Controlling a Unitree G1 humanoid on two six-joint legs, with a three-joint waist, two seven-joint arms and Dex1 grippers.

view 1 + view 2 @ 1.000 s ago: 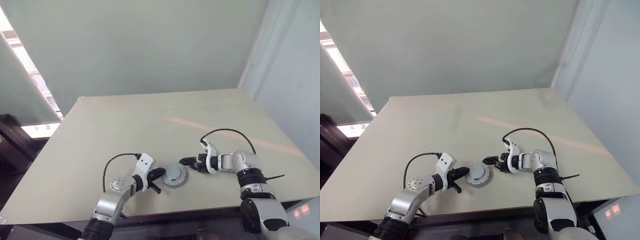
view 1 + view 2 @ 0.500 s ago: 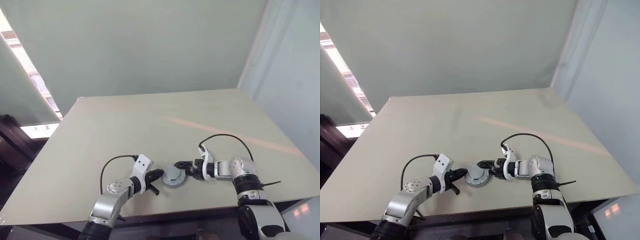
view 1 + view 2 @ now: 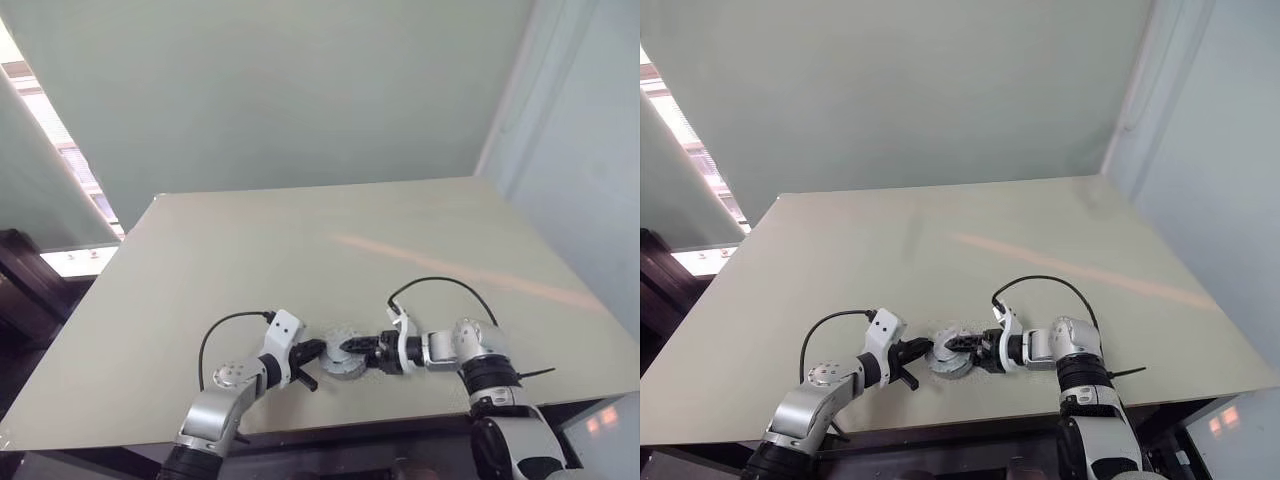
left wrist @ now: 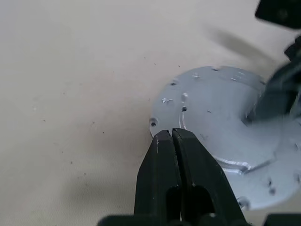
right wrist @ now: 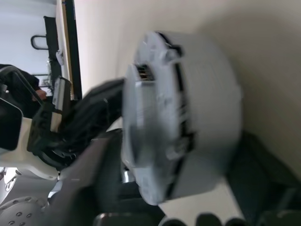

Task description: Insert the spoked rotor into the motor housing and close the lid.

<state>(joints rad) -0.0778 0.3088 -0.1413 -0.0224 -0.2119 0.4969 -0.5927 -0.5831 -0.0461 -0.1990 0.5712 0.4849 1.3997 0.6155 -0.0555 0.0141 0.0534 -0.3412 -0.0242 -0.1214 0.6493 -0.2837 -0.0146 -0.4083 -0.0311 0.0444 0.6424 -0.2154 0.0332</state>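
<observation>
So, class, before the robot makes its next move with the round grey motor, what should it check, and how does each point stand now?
1. Left tool shut, with its tip at the rim of the motor: ok.
2. Right tool at the motor on the opposite side: ok.
3. Right tool has a firm hold on the motor: cannot tell.
4. Motor lies flat on the table: cannot tell.
5. Motor sits well in from the table's edges: ok.
</observation>
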